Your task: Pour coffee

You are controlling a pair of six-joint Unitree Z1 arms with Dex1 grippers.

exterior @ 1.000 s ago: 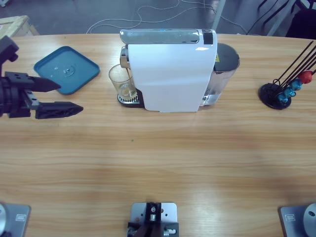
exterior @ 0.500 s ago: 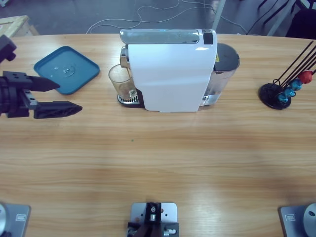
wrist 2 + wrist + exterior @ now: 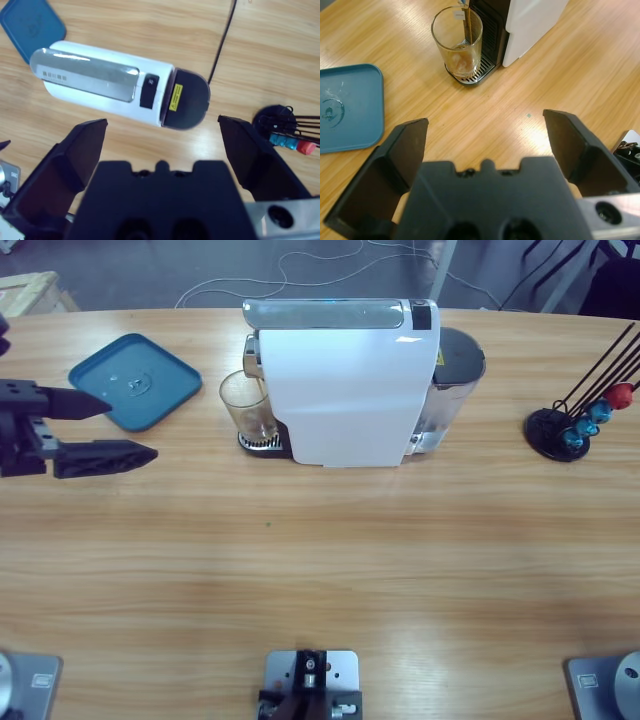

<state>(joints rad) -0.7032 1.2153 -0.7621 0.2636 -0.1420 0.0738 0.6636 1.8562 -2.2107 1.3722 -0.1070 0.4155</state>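
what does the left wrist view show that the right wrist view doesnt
Only the left wrist view shows the small clear glass tumbler on the metal drip grille, a thin brown stream of coffee falling into it, and the open left gripper. Only the right wrist view shows the machine's silver top panel, the black capsule stand and the open right gripper. Both show the white coffee machine, the blue plastic tray and the wooden table.

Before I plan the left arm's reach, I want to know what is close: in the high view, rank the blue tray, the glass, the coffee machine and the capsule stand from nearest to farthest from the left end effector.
1. Blue tray, just beside the left end effector.
2. Glass, under the spout.
3. Coffee machine, mid-table.
4. Capsule stand, far opposite end.
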